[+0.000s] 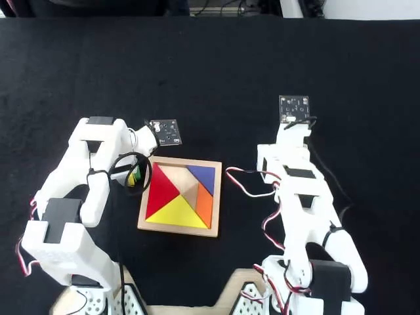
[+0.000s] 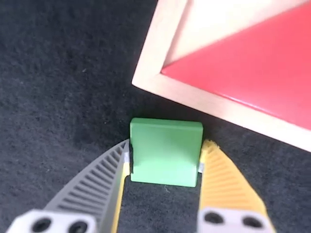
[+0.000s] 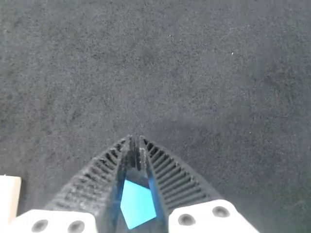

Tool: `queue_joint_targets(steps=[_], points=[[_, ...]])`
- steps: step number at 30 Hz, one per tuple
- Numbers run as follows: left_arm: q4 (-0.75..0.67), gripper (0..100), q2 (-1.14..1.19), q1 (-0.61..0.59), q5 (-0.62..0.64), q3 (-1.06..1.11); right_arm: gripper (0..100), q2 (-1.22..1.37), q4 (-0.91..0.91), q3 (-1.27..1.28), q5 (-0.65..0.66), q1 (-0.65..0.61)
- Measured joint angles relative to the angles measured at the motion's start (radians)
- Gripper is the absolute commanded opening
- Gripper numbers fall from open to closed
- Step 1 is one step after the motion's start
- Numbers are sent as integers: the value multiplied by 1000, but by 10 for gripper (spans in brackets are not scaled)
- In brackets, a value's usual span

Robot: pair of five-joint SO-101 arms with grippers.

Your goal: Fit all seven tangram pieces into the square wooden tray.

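Just beside tray [image 2: 153,53] edge, green square [image 2: 166,151].

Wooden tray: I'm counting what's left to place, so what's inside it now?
Inside: red triangle, yellow triangle, orange piece, blue piece, and bare floor near the top. Whether the tan middle patch is a piece is unclear. Pieces hide the floor beneath.

Green piece [image 1: 134,177] was mostly hidden beneath the left arm [image 1: 92,164] in the high view; wooden tray [image 2: 155,53] was cut off by the left wrist view's edge.

Black-clothed table [image 1: 210,65]; cables [image 1: 223,6], white wall [image 1: 371,8] behind far edge.
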Motion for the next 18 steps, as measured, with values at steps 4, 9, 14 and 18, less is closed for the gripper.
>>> queue_joint_targets(steps=[4, 9, 14, 18], points=[[26, 28, -11, 9, 0, -3, 22, 0, 0, 0, 0, 0], [129, 28, -87, 41, 2, -2, 22, 2, 0, 0, 0, 0], [219, 29, -284, 64, 2, -2, 22, 2, 0, 0, 0, 0], [252, 29, -485, 66, 14, -2, 22, 2, 0, 0, 0, 0]])
